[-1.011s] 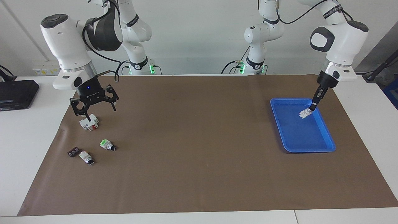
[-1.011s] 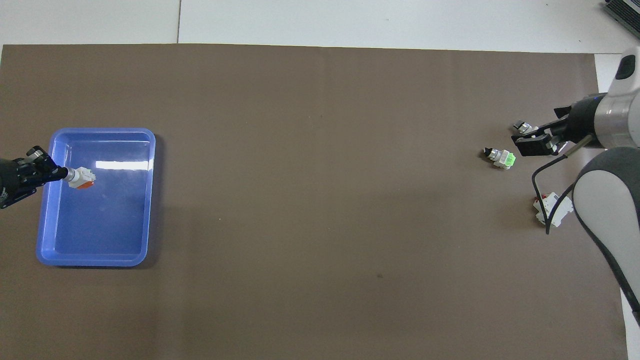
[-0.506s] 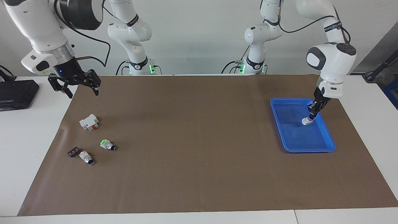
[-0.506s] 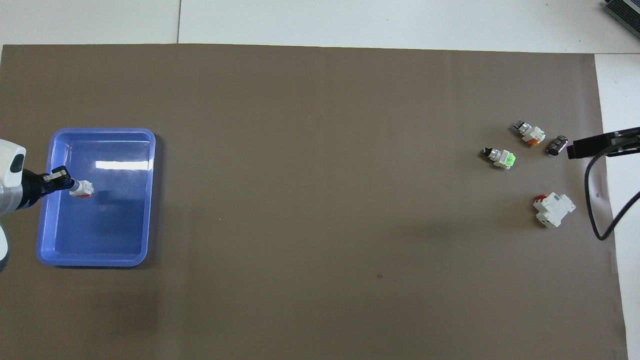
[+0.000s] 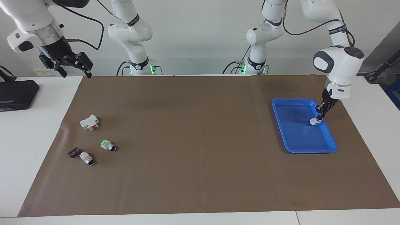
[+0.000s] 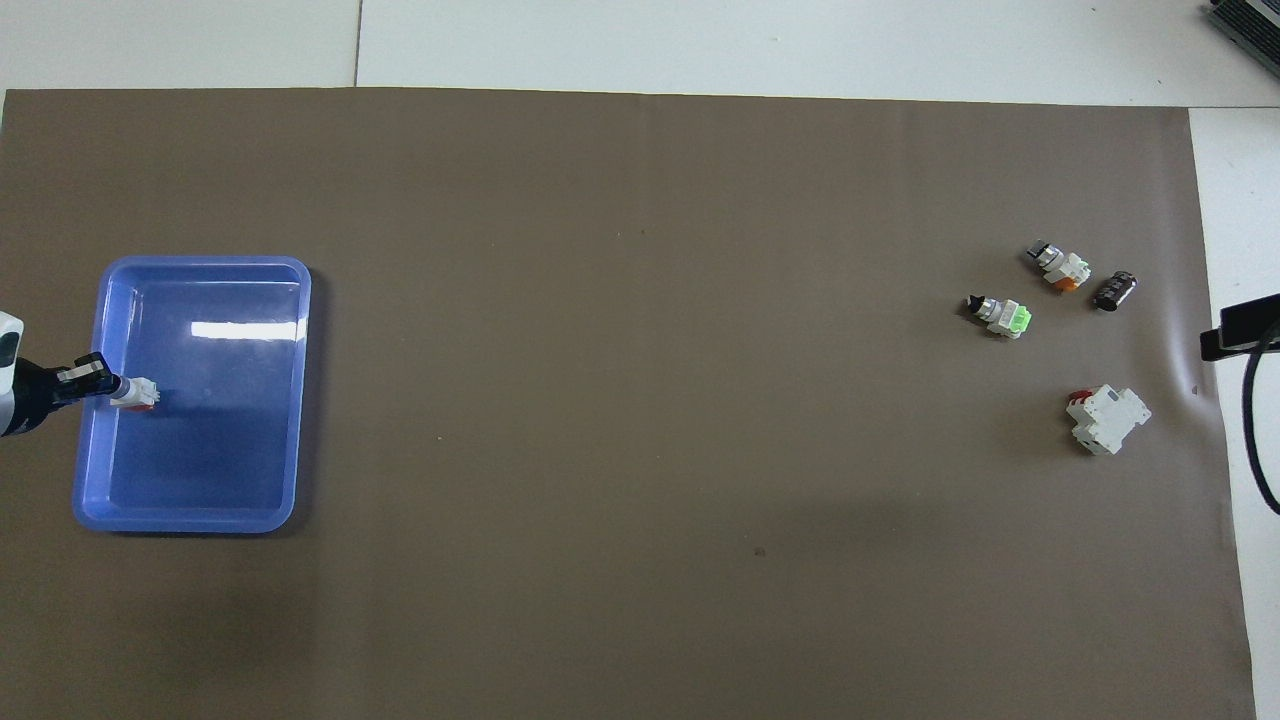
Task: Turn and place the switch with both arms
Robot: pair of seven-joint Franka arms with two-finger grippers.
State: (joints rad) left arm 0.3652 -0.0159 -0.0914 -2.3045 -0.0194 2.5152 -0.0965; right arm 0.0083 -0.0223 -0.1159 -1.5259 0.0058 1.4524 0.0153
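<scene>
My left gripper (image 5: 318, 118) is shut on the knob end of a small white switch with an orange end (image 5: 314, 122). It holds it low inside the blue tray (image 5: 289, 104), close to the tray's wall at the left arm's end of the table. The overhead view shows the same gripper (image 6: 108, 387), switch (image 6: 140, 395) and tray (image 6: 200, 268). I cannot tell whether the switch touches the tray floor. My right gripper (image 5: 77, 74) is open and empty, raised over the mat's edge at the right arm's end. Only a black part of it (image 6: 1240, 335) shows from overhead.
On the brown mat (image 5: 193, 140), at the right arm's end, lie a white block with a red mark (image 5: 89, 122), a green-ended switch (image 5: 107, 145), another orange-ended switch (image 5: 86, 157) and a small dark part (image 5: 73, 152). A black box (image 5: 17, 93) sits on the white table.
My left gripper has lowered the switch in the tray and moved it toward the tray's wall at the left arm's end. My right gripper has risen from over the parts on the mat to the mat's edge.
</scene>
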